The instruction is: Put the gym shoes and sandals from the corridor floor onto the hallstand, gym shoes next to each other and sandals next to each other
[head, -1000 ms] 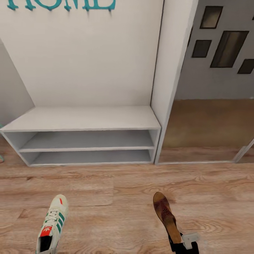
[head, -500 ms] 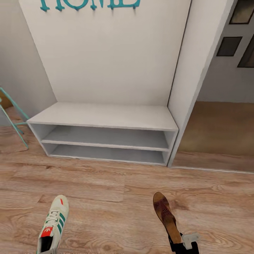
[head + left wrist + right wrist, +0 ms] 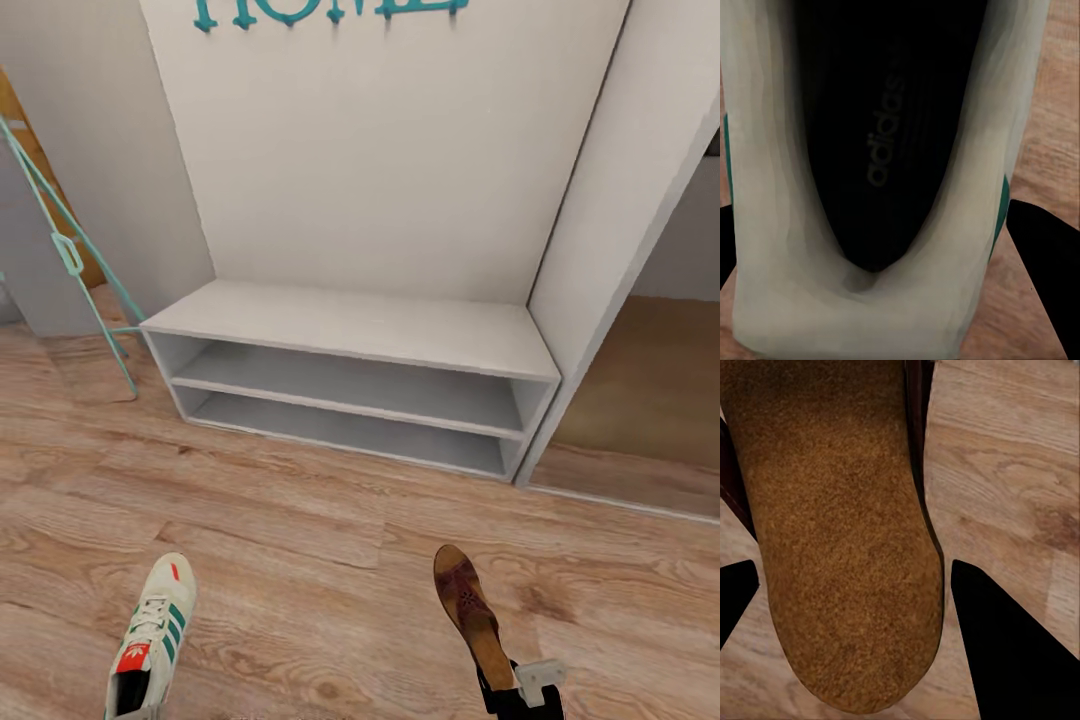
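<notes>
2 shoes are carried out in front of the robot, 1 per gripper. The left gripper [image 3: 896, 247] has its jaws closed on a sneaker [image 3: 148, 640]: in the left wrist view the dark fingers [image 3: 1050, 262] sit on either side of the heel, and the black insole runs away from the jaws. In the head view the sneaker points forward over the floor [image 3: 300, 560], toe away from the robot.

The right gripper [image 3: 520, 695] has its jaws closed on a sandal [image 3: 472, 612] at the heel end. In the right wrist view the tan insole lies between the 2 dark fingers [image 3: 1009, 652], the sandal stretching straight out from the jaws over the planks.

Ahead of both jaws stands a pale-grey bench [image 3: 350, 330] with 2 open shelf levels and teal letters [image 3: 330, 10] on its back panel. A teal frame [image 3: 70, 255] leans beside it, ahead of the left jaws.
</notes>
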You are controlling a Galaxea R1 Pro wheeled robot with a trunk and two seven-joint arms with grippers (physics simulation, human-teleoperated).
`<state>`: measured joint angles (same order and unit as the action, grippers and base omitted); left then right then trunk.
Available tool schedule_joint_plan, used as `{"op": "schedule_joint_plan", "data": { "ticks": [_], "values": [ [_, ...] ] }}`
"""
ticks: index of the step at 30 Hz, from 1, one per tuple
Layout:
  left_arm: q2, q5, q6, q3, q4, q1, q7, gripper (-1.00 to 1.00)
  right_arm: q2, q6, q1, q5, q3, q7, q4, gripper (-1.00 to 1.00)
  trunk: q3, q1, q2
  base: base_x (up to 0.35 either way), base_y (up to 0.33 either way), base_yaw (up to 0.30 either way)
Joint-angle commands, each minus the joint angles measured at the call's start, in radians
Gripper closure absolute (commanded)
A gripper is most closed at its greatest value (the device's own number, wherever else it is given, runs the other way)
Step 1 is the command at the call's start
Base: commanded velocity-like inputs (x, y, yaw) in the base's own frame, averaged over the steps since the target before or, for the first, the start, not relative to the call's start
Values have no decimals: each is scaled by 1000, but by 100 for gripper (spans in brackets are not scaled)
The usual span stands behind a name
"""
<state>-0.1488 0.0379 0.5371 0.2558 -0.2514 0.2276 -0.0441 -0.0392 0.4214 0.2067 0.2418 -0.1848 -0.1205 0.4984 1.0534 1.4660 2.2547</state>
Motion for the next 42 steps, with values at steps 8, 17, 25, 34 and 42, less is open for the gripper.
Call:
{"op": "schedule_joint_plan", "data": {
  "ticks": [8,17,25,34,42],
  "values": [
    [0,5,3,3,1,1,-3,100,1,3,0,4,-8,-10,0,100,6,0,0,0,0,279],
    [2,4,3,3,1,1,-3,100,1,3,0,4,-8,-10,0,100,12,0,0,0,0,279],
    [2,5,3,3,1,1,-3,100,1,3,0,4,-8,-10,0,100,17,0,0,46,0,279],
    [2,5,4,3,3,1,-3,100,1,3,0,4,-8,-10,0,100,23,0,0,144,96,279],
    [0,11,4,4,3,1,-3,100,1,3,0,5,-7,-10,0,100,28,0,0,221,230,279]
  ]
}}
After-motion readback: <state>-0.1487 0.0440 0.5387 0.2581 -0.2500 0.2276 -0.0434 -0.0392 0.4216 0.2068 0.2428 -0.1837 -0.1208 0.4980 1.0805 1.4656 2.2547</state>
